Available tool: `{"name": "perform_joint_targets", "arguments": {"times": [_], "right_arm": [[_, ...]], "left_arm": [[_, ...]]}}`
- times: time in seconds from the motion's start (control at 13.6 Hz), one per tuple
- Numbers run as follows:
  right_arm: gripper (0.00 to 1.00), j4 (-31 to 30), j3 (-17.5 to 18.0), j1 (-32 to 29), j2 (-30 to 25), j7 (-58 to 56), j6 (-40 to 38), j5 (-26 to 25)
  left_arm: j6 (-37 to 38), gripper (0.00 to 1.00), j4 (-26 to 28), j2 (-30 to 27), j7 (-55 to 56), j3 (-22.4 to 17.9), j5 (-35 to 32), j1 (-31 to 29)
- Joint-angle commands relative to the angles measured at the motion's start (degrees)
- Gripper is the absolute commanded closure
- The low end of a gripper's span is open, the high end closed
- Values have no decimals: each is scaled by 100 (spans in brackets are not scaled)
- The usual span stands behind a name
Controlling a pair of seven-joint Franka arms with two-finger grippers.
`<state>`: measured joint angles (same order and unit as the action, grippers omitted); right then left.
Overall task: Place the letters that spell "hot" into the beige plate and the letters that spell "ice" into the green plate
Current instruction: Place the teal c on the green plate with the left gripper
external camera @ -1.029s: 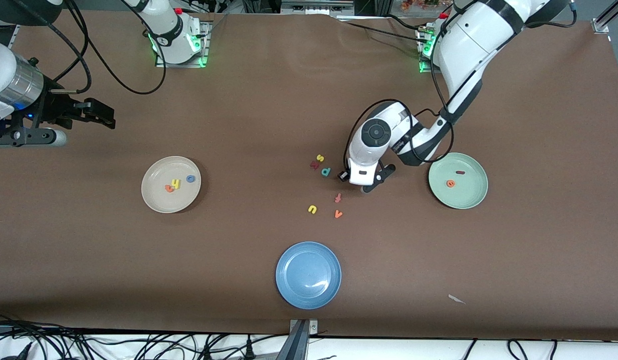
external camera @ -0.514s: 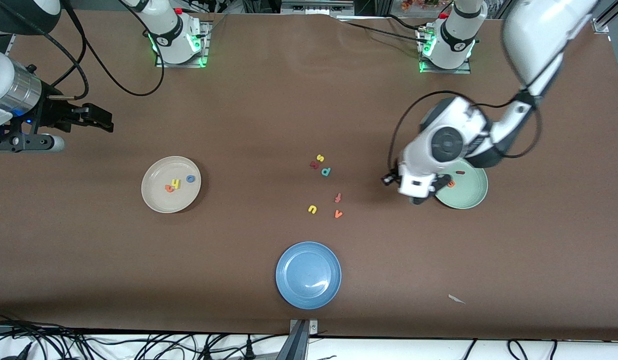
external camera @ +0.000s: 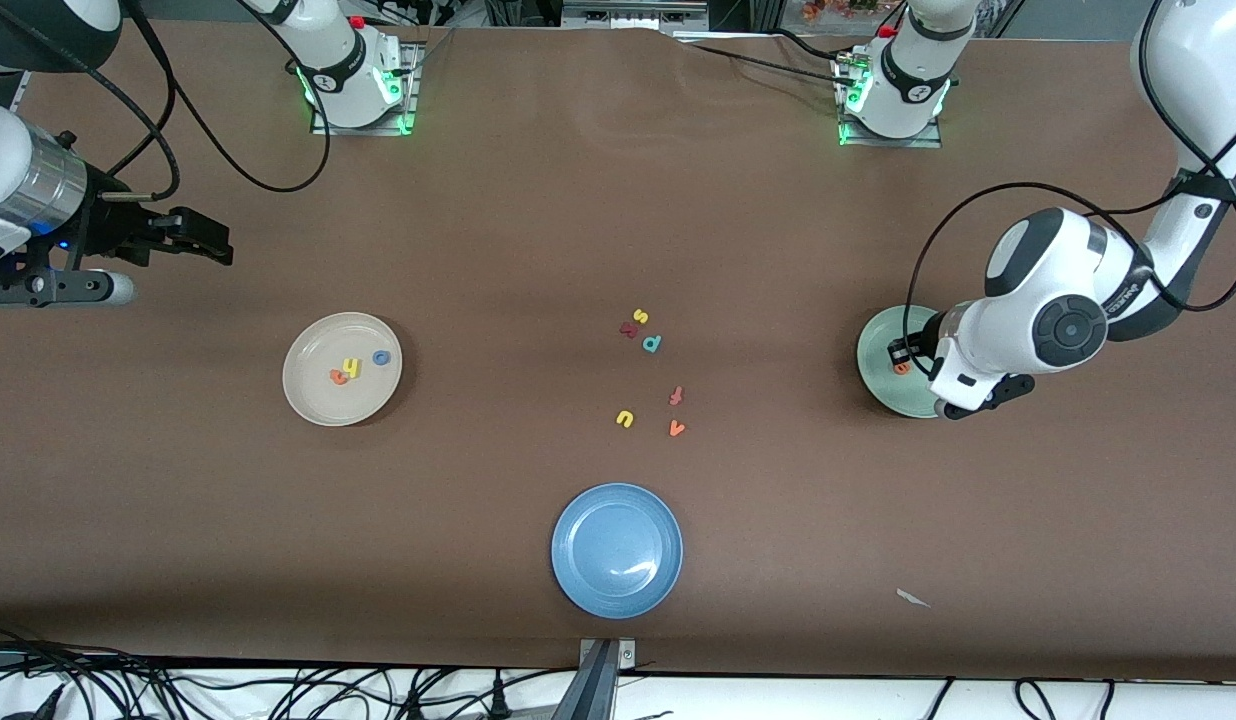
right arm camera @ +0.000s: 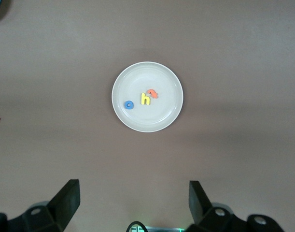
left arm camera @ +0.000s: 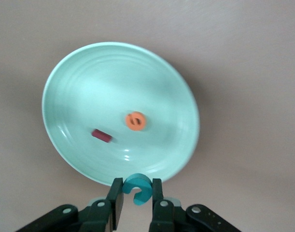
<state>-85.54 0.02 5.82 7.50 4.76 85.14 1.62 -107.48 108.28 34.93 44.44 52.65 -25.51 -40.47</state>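
Left wrist view: left end effector (left arm camera: 137, 200) pinches a teal c (left arm camera: 136, 188) over the green plate (left arm camera: 79, 87); right end effector (right arm camera: 133, 195) waits spread off to the side of the beige plate (right arm camera: 167, 84).

Blue plate (external camera: 617, 550), spare letters (external camera: 650, 376)

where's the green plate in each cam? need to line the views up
Front view: green plate toward the left arm's end of the table, mostly under the left gripper.
Left wrist view: fills the middle.
Right wrist view: not in it.
Shared landmark: orange e lying in the plate.
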Motion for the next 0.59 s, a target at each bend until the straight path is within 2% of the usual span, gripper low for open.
{"name": "perform_joint_targets", "arguments": {"times": [0.0, 0.15, 0.22, 0.29, 0.37, 0.44, 0.51], "right_arm": [[0, 81, 33, -81, 76, -98, -6, 84], [0, 81, 33, -72, 112, -90, -6, 75], [0, 90, 33, -72, 120, -90, -6, 75], [0, 81, 33, -72, 120, -90, -6, 75], [0, 90, 33, -72, 120, -90, -6, 84], [0, 81, 33, -72, 129, -90, -6, 84], [0, 81, 33, -72, 129, -90, -6, 75]], "left_arm": [[-80, 88, 71, 417, -102, -96, -471, -23], [-325, 83, 123, 549, -102, -228, -543, -14], [-448, 73, 150, 567, -93, -272, -534, 4], [-484, 48, 141, 585, -93, -316, -543, 12], [-485, 9, 106, 594, -102, -343, -543, 13], [-485, 1, 71, 577, -93, -334, -543, 13], [-459, 1, 27, 542, -67, -326, -543, 13]]}}
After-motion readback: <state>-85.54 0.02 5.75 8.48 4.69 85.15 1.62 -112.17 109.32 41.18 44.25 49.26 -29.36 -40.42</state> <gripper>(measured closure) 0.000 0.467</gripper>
